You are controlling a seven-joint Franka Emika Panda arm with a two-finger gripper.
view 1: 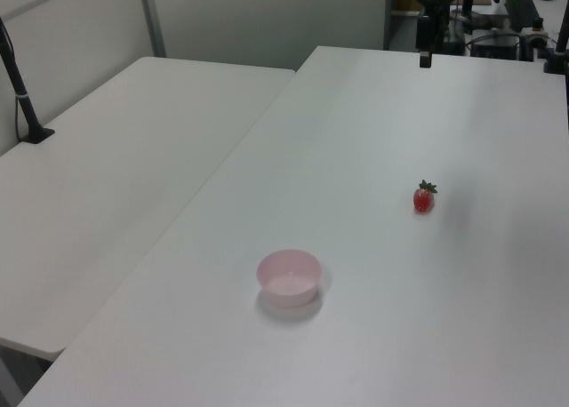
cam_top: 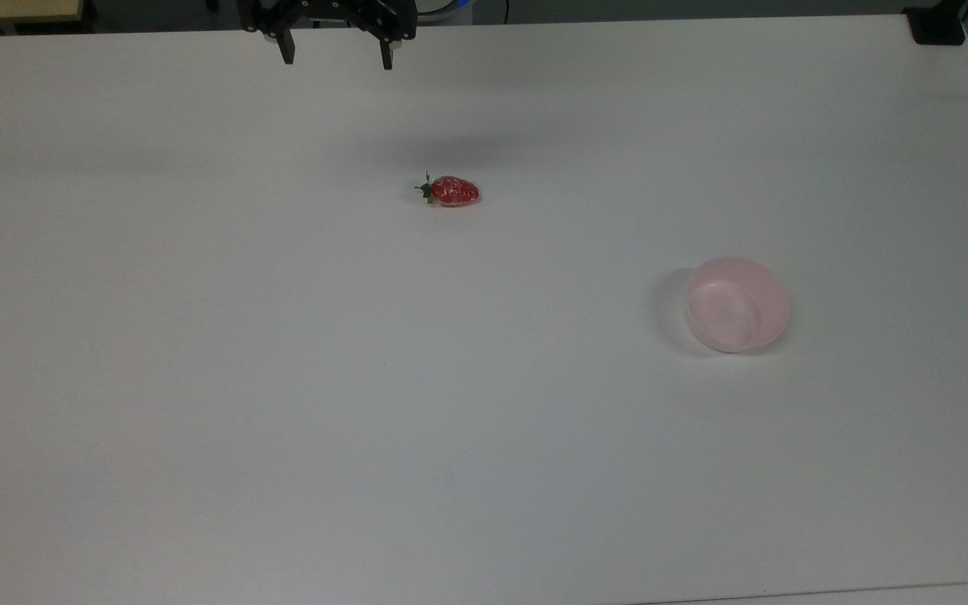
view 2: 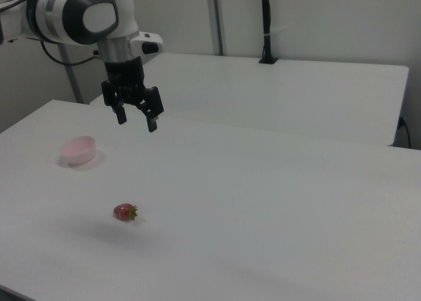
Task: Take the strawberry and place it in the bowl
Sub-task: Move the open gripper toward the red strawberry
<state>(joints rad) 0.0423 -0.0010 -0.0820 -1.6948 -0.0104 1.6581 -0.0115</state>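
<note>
A glossy red strawberry [cam_top: 453,191] with a dark green cap lies on its side on the white table [cam_top: 282,378]; it also appears as the strawberry [view 1: 424,197] and the strawberry [view 2: 124,212]. The pale pink bowl [cam_top: 737,304] stands upright and holds nothing, well apart from the fruit, also seen as the bowl [view 1: 289,276] and the bowl [view 2: 79,150]. My gripper [cam_top: 336,50] hangs open high above the table, away from the strawberry; in the right view the gripper [view 2: 137,120] has its black fingers spread and nothing between them.
A second white table [view 2: 283,91] adjoins the first one. A black post [view 1: 22,96] is clamped on it, and a black clamp [cam_top: 936,25] sits at the corner of the work table. Cluttered equipment [view 1: 498,16] lies beyond the table's far end in the left view.
</note>
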